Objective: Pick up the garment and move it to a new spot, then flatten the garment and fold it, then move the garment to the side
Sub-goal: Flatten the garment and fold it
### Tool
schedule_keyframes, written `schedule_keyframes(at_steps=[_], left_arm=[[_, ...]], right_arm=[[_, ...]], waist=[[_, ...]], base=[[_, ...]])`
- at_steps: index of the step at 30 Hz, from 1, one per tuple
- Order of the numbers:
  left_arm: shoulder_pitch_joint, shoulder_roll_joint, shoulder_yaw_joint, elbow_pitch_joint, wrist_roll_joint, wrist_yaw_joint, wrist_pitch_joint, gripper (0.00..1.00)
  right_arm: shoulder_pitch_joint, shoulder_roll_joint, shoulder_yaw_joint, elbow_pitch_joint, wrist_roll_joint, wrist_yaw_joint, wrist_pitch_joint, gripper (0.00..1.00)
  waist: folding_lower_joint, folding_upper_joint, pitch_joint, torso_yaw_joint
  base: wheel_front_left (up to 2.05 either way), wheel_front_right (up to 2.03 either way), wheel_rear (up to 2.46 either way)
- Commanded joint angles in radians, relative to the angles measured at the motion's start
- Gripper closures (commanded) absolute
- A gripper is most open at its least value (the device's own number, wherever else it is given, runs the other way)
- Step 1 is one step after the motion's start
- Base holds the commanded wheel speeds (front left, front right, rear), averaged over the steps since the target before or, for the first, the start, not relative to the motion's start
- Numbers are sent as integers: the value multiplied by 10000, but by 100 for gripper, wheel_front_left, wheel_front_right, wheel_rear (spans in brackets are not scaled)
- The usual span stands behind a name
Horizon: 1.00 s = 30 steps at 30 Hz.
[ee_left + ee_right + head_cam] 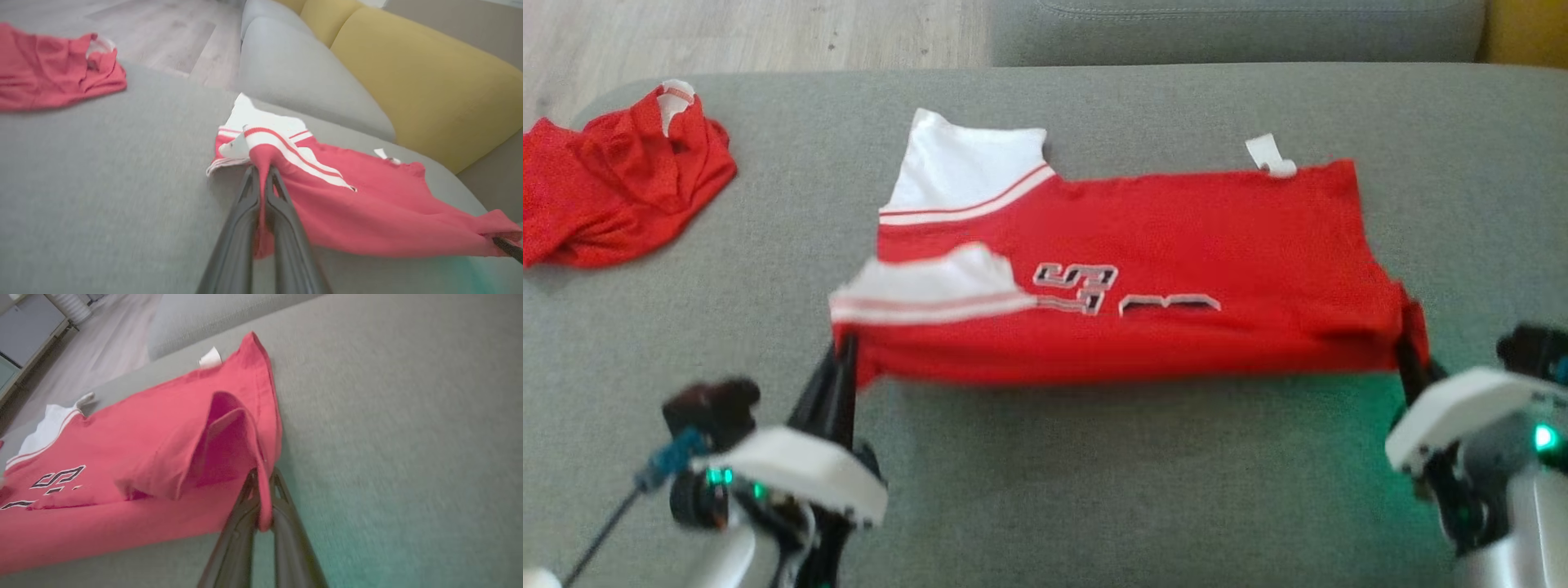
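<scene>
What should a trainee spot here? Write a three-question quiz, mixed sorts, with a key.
1. True or false: the left gripper and the right gripper are each shut on the red jersey with white striped sleeves.
2. Where does the crumpled red garment lie? A) to the robot's left of the jersey B) to its right C) on top of it
3. Fill in: the jersey rests on a ____ fabric cushion.
Key: 1 true; 2 A; 3 grey.
</scene>
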Motion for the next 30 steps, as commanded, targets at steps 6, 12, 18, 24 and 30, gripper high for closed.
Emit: schedule_keyframes(at_steps=[6,12,18,24,30], left_arm=[[792,30,325,-181,-248,265,-322,100],[1269,-260,219,539,-404,242,-633,100],[1167,-286,340,827,-369,219,-934,0],[746,-2,489,682,-165,165,-1048,0],[-649,673,675,470,200,13,-598,0]], right_arm=[[823,-54,180,-721,182,67,-161,100],[1469,-54,345,-1008,366,67,-584,47],[1602,-54,404,-1253,197,67,-912,0],[1639,-54,305,-1823,-36,67,-919,0],[1194,-54,97,-2374,-398,67,-922,0]], waist=[[1,-1,-17,-12],[1,-1,25,-84],[1,-1,51,-206],[1,-1,92,-361],[1,-1,408,-613]], base=[[0,0,0],[0,0,0],[0,0,0],[0,0,0],[0,0,0]])
